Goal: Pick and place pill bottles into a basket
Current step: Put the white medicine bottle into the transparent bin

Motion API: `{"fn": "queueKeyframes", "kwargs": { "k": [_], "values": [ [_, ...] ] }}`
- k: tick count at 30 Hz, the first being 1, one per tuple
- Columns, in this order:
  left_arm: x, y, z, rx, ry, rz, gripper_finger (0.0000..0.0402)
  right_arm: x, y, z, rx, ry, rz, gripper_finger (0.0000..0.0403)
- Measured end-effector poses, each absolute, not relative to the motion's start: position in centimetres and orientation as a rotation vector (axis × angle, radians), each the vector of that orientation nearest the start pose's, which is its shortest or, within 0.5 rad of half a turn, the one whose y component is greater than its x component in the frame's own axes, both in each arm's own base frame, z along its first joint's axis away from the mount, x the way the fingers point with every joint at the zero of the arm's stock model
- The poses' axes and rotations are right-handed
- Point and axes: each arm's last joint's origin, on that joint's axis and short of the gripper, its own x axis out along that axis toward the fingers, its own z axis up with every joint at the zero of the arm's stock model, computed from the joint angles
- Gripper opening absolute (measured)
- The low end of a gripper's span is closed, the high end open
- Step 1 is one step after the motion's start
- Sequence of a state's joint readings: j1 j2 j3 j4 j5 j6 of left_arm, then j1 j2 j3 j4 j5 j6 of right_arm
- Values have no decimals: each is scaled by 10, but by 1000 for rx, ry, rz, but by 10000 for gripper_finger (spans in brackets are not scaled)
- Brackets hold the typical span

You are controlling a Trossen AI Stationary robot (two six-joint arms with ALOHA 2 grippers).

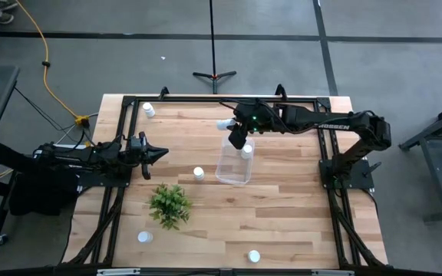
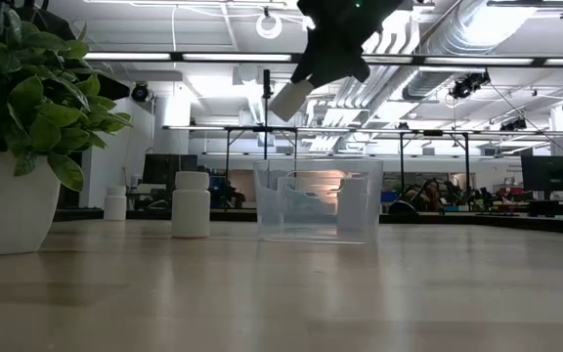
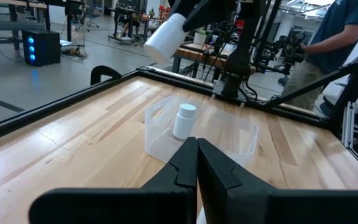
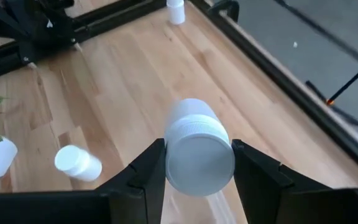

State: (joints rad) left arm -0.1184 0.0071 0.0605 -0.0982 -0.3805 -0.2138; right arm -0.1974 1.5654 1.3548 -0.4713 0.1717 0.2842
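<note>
1. Left tool (image 1: 162,154): parked well above the surface (image 1: 282,222), fingers closed tip to tip, nothing between them. The plant (image 1: 169,205) is just beside and below it in the overhead view; one standing pill bottle (image 1: 199,173) is a little past its tips, toward the basket. We treat this arm as waiting.
2. Step in hand, as we judge it: transport and drop. The right arm has a bottle up in the air and is bringing it to the basket (image 1: 233,162).
3. Basket relative to the right tool: directly under and slightly ahead of it. One bottle inside (image 3: 184,120) stands upright, so at least one placement looks done.
4. Right tool (image 4: 197,160): fingers partly open, clamped on the sides of the held bottle (image 4: 197,148), cap end toward the wrist camera. In the low view the bottle hangs tilted, well above the basket rim.
5. Next move, our call: centre the bottle over the open top, lower or level it, then spread the fingers. The tilt means it may land on its side or clip the standing bottle.
6. Loose bottles left on the surface: one in the far left corner (image 1: 150,110), one mid-table just past the left tool's tips, one near the front left (image 1: 144,237), one at the front edge (image 1: 254,257), all well apart from the right tool.
</note>
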Motion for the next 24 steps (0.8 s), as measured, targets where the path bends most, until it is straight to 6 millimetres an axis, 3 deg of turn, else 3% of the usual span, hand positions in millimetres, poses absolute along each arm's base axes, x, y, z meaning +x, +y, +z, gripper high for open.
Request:
{"fn": "queueKeyframes", "kwargs": {
  "k": [12,17,24],
  "values": [
    [93,0,174,-201,16,265,46,337,-49,301,312,769,-396,147],
    [93,0,174,-201,17,265,46,350,-37,301,274,817,-383,147],
    [93,0,174,-201,18,268,46,378,-37,298,161,1050,-349,147]
  ]
}}
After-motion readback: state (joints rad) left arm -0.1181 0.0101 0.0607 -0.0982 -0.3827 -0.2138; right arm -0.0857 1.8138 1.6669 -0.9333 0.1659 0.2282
